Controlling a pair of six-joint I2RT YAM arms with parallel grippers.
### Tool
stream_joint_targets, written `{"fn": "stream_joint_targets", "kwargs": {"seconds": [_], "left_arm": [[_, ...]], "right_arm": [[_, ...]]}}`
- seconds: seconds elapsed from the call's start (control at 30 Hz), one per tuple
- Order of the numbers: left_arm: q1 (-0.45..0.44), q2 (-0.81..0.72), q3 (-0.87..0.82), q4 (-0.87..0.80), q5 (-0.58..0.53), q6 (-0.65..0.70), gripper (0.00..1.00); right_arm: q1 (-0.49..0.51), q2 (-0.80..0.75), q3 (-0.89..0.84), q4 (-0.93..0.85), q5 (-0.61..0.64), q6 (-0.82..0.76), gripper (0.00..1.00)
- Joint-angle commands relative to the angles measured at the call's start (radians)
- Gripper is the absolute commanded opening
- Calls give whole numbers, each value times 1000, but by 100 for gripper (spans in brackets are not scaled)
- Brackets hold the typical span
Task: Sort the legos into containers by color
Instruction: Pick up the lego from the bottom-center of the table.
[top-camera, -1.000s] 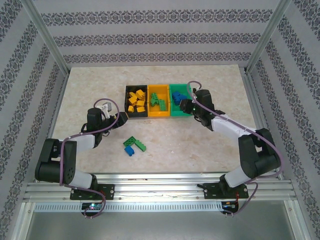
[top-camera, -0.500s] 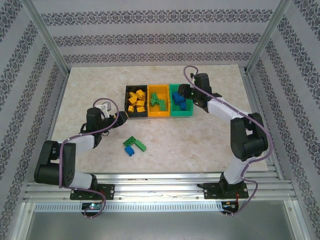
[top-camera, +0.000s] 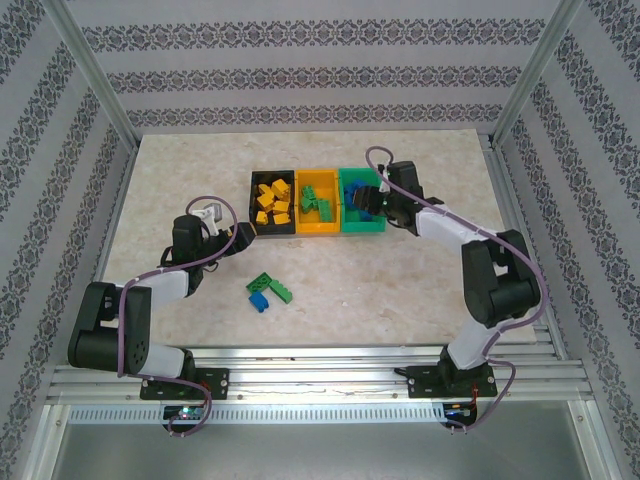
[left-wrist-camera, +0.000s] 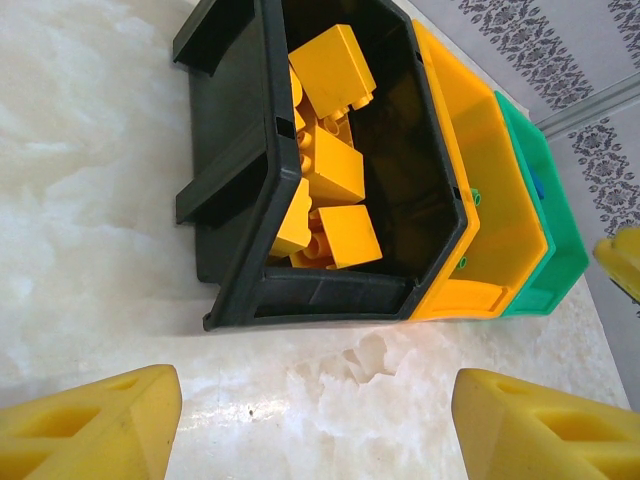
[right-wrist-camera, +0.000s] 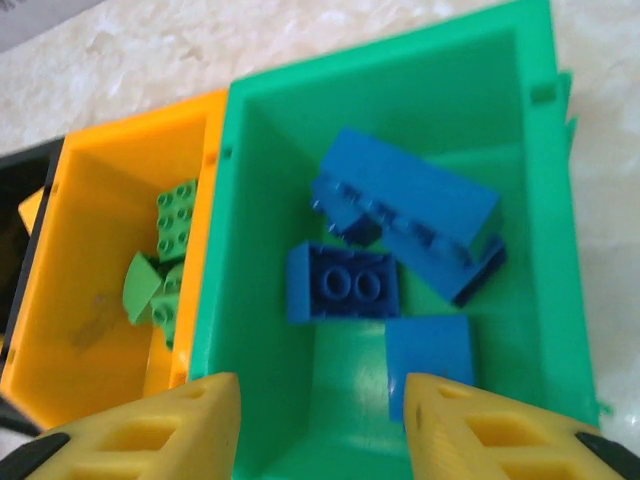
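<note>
Hanging over the green rectangular plastic bin (right-wrist-camera: 545, 200) at the right end of the far row, the right gripper (right-wrist-camera: 320, 392) has its yellow foam-padded fingers (right-wrist-camera: 170, 425) apart with nothing between them. Several blue studded plastic bricks (right-wrist-camera: 345, 285) lie in the bin beneath. Just left of it, the orange-yellow plastic bin (right-wrist-camera: 90, 280) holds green studded bricks (right-wrist-camera: 178, 225), and the black plastic bin (left-wrist-camera: 230, 170) at the left end holds yellow bricks (left-wrist-camera: 335, 170). The left gripper (left-wrist-camera: 315, 392) sits low by the black bin's near corner, fingers spread wide and empty.

On the pale marbled table (top-camera: 180, 180), nearer than the bins, two green bricks (top-camera: 280, 291) and one blue brick (top-camera: 259, 301) lie touching in a small cluster. They look light, rigid and smooth-sided, so they should not deform but may skid or twist out of a pinch. The safest hold is probably across two flat opposite side walls, low on the body, not on the studs. Because the three touch, closing on one could nudge its neighbours.
</note>
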Motion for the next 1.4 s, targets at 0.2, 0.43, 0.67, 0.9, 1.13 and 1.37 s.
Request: {"fn": "stream_joint_targets", "kwargs": {"seconds": [0.2, 0.43, 0.67, 0.9, 1.13, 1.37], "left_arm": [[-6, 21, 9, 12, 3, 12, 72], [-5, 47, 10, 25, 8, 3, 72], [3, 60, 16, 2, -6, 6, 72], [24, 99, 9, 40, 12, -22, 73], [44, 124, -4, 110, 55, -66, 73], [44, 109, -8, 113, 60, -69, 73]], "right_arm": [[174, -199, -136, -75, 10, -34, 49], [363, -139, -105, -101, -25, -147, 49], [581, -36, 14, -179, 68, -211, 49], [763, 102, 158, -259, 126, -236, 50], [802, 201, 232, -266, 180, -196, 53], [827, 267, 275, -283, 223, -160, 55]]}}
